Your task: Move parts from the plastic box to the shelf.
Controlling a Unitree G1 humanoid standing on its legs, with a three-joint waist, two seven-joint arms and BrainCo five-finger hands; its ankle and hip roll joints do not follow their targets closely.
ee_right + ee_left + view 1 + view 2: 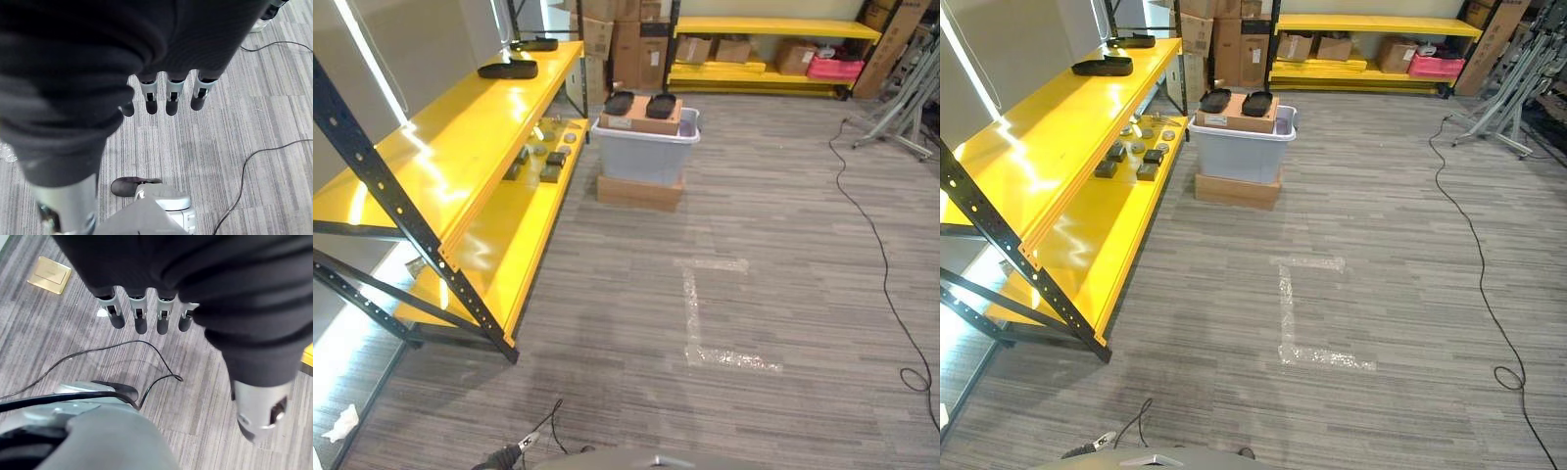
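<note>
Grey striped carpet floor [754,294], yellow shelf [460,147], plastic box [646,152], contents unclear

Small parts [1136,152] on the lower board of the yellow shelf [1048,147] are too small to identify. The shelf's left end is cut off. A cardboard box [1236,113] hides the grey plastic box's [1239,157] contents.
</note>
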